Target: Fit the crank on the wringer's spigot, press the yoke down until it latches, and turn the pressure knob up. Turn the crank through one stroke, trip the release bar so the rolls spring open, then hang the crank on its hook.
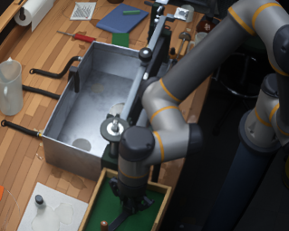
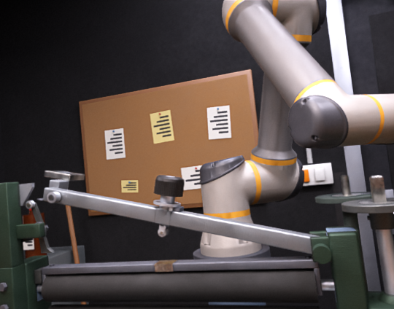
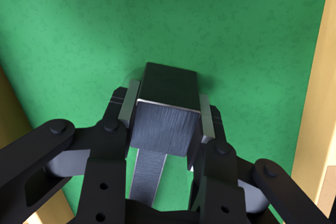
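The crank point(image 3: 165, 112) lies on the green felt of the wooden tray point(image 1: 126, 202) at the bench's near edge, its square dark hub between my fingers and its flat arm running back under my wrist. Its wooden handle end point(image 1: 104, 223) shows at the tray's front. The wringer stands behind the tray on the metal tub's rim, with its spigot and disc point(image 1: 114, 128) facing forward. The yoke bar point(image 2: 180, 218) is raised at a slant above the rolls point(image 2: 180, 288), and the black pressure knob point(image 2: 168, 186) sits on it. My gripper point(image 3: 167, 112) is closed on the crank's hub.
The metal tub point(image 1: 96, 107) fills the bench middle left of the wringer. A plastic jug point(image 1: 8, 86), black hoses, a paper roll point(image 1: 33, 5), a screwdriver and a blue book lie around it. A white mat with a small bottle point(image 1: 40, 201) lies left of the tray.
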Tool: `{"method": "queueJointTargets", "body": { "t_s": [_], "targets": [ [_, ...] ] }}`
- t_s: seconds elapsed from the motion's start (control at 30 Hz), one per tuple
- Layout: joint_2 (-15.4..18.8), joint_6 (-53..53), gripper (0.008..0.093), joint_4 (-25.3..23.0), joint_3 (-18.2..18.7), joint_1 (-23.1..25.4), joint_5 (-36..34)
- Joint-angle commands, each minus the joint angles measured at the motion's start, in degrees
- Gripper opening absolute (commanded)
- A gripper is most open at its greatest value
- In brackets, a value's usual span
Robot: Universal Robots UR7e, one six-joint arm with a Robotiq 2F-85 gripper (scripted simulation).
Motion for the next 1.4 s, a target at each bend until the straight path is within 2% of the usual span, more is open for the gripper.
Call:
{"method": "queueJointTargets", "body": {
  "t_s": [0.0, 0.37, 0.83, 1.37],
  "targets": [
    [0.0, 0.0, 0.029, -0.1, 0.0, 0.0, -0.1],
    [0.0, 0.0, 0.008, -0.1, 0.0, 0.0, -0.1],
    [-1.3, 0.0, 0.008, 1.6, -0.4, 0.0, -0.1],
    [-6.4, 0.0, 0.008, 9.0, -2.6, 0.0, -0.1]
  ]
}}
